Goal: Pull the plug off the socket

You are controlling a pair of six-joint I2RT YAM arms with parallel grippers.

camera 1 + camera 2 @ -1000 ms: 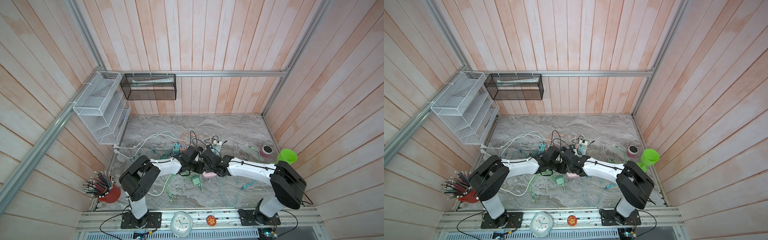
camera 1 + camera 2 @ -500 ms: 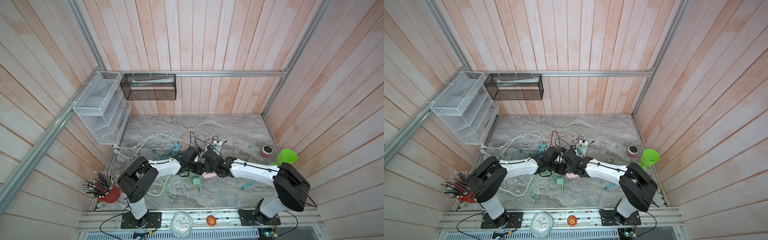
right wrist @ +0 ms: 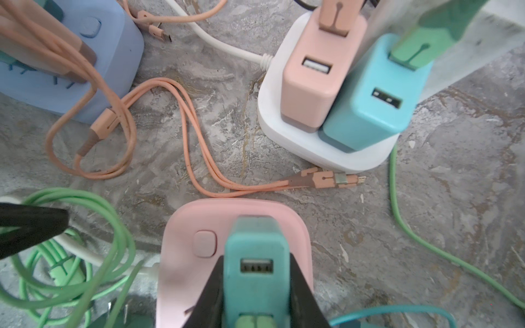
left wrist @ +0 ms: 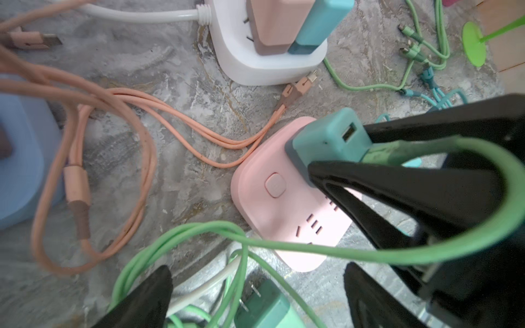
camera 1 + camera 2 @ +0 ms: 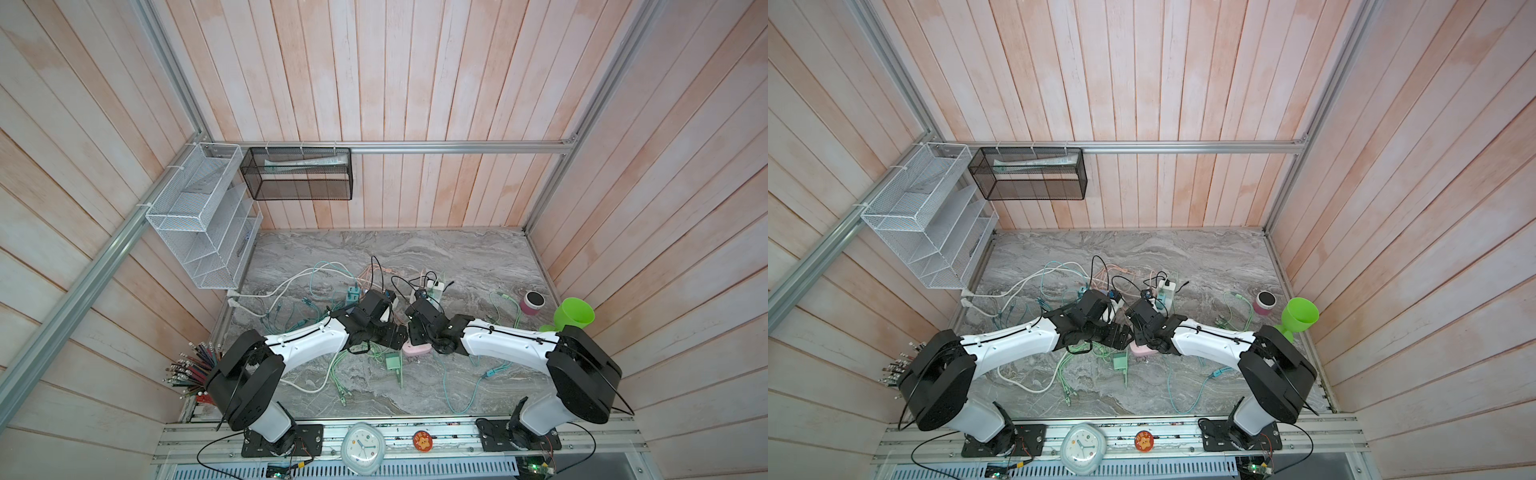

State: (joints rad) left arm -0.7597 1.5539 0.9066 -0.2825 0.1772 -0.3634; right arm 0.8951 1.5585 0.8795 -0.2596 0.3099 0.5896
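A teal plug [image 3: 255, 255] stands in the pink socket [image 3: 181, 269] on the marble table. My right gripper [image 3: 255, 272] is shut on the plug, one black finger on each side. The left wrist view shows the same teal plug [image 4: 326, 142] pinched on the pink socket [image 4: 272, 210]. My left gripper [image 4: 255, 295] is open just beside the socket, its fingers wide apart over a loose green plug [image 4: 264, 306] and green cables, holding nothing. In both top views the two grippers meet at the socket [image 5: 417, 350] [image 5: 1142, 350].
A white socket [image 3: 326, 147] carrying pink and light blue chargers stands just beyond, and a blue socket [image 3: 71, 71] lies to one side. Orange cables [image 3: 184, 119] and green cables [image 3: 85, 227] sprawl around. A green cup [image 5: 573, 316] and small speaker [image 5: 533, 301] sit far right.
My left gripper's jaws have spread from nearly closed to wide open. The right gripper has kept its grip on the teal plug, and my left arm has moved back to the left.
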